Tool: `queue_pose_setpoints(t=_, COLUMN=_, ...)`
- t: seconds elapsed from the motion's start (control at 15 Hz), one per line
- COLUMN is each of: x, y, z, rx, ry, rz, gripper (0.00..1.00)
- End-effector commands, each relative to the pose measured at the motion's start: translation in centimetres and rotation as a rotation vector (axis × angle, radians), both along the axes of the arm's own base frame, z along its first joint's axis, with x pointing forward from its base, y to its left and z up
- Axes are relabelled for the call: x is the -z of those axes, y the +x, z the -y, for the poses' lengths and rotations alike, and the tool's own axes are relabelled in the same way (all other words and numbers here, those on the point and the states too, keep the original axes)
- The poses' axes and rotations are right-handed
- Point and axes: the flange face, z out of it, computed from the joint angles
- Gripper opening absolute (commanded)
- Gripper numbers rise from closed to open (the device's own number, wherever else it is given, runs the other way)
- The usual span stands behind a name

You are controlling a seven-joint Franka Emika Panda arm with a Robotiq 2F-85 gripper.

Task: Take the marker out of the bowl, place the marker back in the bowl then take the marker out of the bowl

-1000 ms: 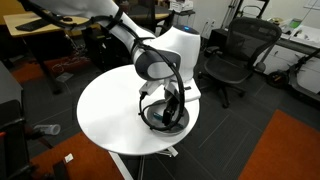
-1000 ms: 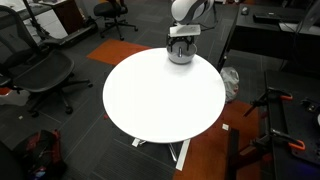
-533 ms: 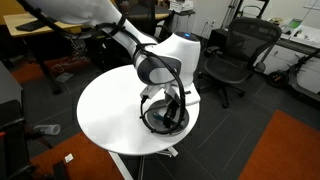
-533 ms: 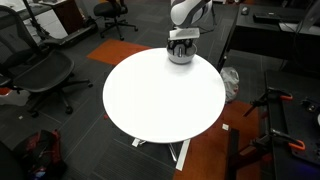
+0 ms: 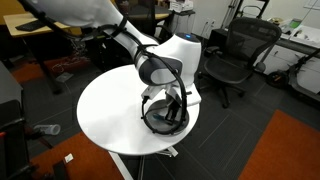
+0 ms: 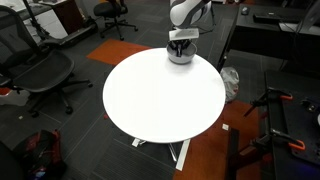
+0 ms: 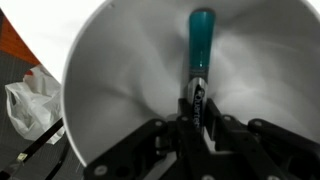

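In the wrist view the marker lies inside the shiny metal bowl, teal end pointing away, dark barrel running down between my fingers. My gripper is shut on the marker's dark end. In both exterior views the gripper reaches down into the bowl, which sits on the round white table near its edge. The bowl shows under the gripper at the table's far rim. The marker itself shows faintly in one of the exterior views.
The white table stands on dark carpet among black office chairs. A white plastic bag lies on the floor beside the table. Desks and equipment ring the room.
The fingers have come together onto the marker inside the bowl. The arm has barely moved.
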Motion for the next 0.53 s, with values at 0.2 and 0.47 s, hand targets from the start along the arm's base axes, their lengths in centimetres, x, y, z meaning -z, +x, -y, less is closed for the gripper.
queue_pose_setpoints(t=0.2, x=-4.2, y=-1.1, z=1.5, rx=0.022, ry=0.024, rz=-0.023, gripper=0.05)
queue_pose_setpoints(t=0.47, x=-8.3, y=-1.9, z=2.5, rx=0.022, ry=0.018, rz=-0.018, gripper=0.05)
